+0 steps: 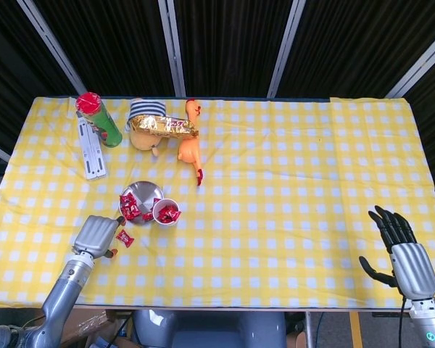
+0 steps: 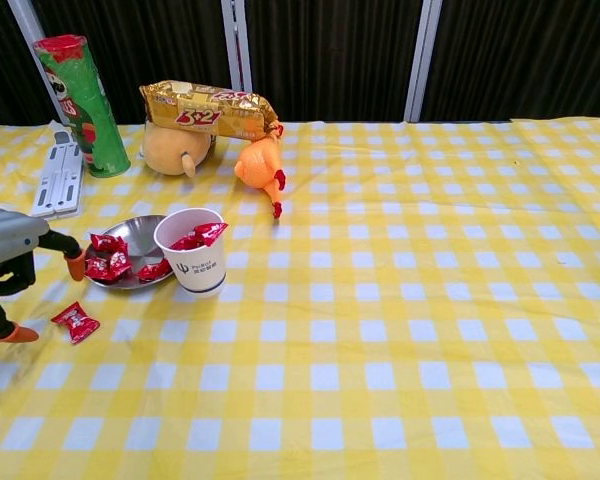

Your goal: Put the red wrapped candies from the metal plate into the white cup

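Head view: 1 stray red candy [image 1: 124,238] lies on the tablecloth [image 1: 275,181] at about 2 o'clock from the left hand [image 1: 96,235], just beside its fingertips and apart from them. The left hand holds nothing, fingers spread. The metal plate [image 1: 141,193], bearing more candies [image 1: 129,208], sits at 12 o'clock from the stray piece; the white cup [image 1: 165,212] touches the plate's rim at 4 o'clock. The right hand [image 1: 400,250], open and idle, is well apart. The left hand is plainly nearer.
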Controlling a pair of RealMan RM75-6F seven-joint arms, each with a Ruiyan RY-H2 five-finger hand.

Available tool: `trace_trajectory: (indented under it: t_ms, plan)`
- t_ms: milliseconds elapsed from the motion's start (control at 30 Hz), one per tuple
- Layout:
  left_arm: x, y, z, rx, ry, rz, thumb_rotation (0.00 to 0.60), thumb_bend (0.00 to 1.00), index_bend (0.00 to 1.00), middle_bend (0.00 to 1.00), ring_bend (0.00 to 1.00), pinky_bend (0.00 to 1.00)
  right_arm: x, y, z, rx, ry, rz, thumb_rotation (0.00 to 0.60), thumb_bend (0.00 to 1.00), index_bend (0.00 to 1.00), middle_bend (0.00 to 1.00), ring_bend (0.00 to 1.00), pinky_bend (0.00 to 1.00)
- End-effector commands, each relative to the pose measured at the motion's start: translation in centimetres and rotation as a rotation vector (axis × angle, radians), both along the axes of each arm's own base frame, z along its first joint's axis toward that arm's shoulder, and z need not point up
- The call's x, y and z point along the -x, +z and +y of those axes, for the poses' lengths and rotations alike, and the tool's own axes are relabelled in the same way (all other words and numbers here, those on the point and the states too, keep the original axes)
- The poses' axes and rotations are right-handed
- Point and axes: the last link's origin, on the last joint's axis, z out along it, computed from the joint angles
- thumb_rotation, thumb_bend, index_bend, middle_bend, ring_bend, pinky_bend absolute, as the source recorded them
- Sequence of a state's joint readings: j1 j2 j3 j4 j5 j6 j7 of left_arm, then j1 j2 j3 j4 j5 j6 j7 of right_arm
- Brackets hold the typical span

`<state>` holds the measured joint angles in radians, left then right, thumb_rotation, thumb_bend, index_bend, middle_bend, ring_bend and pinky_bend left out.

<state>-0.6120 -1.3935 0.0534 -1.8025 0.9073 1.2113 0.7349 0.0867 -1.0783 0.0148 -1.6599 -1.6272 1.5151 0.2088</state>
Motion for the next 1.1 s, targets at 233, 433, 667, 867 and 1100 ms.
trace_trajectory:
  t_ms: [233, 433, 667, 867, 1100]
  plan:
    - [-0.1, -0.5, 0.8, -0.029, -0.124, 0.056, 0.6, 0.19, 0.4, 0.95, 1.0, 0.96, 0.0, 0.0, 0.0, 0.0, -0.001, -0.001, 0.6, 0.39, 0.0, 0.0, 0.0, 0.0]
    - [0.2, -1.6, 1.1, -0.007, -0.126, 0.094, 0.6, 0.22, 0.42, 0.95, 1.0, 0.96, 0.0, 0.1, 0.0, 0.004, -0.002, -0.004, 0.6, 0.39, 0.0, 0.0, 0.0, 0.0]
    - [0.4, -2.0, 1.1, 0.01, -0.134, 0.103, 0.6, 0.27, 0.43, 0.95, 1.0, 0.96, 0.0, 0.1, -0.1, 0.004, 0.0, -0.006, 0.6, 0.39, 0.0, 0.0, 0.0, 0.0]
    - [0.5, -2.7, 1.0, 0.032, -0.127, 0.106, 0.6, 0.28, 0.44, 0.95, 1.0, 0.96, 0.0, 0.1, 0.0, 0.004, 0.0, -0.005, 0.6, 0.39, 0.0, 0.0, 0.0, 0.0]
    - [0.6, -3.2, 0.9, 0.04, -0.121, 0.108, 0.6, 0.3, 0.45, 0.95, 1.0, 0.96, 0.0, 0.0, 0.0, 0.004, -0.001, -0.003, 0.6, 0.39, 0.0, 0.0, 0.0, 0.0]
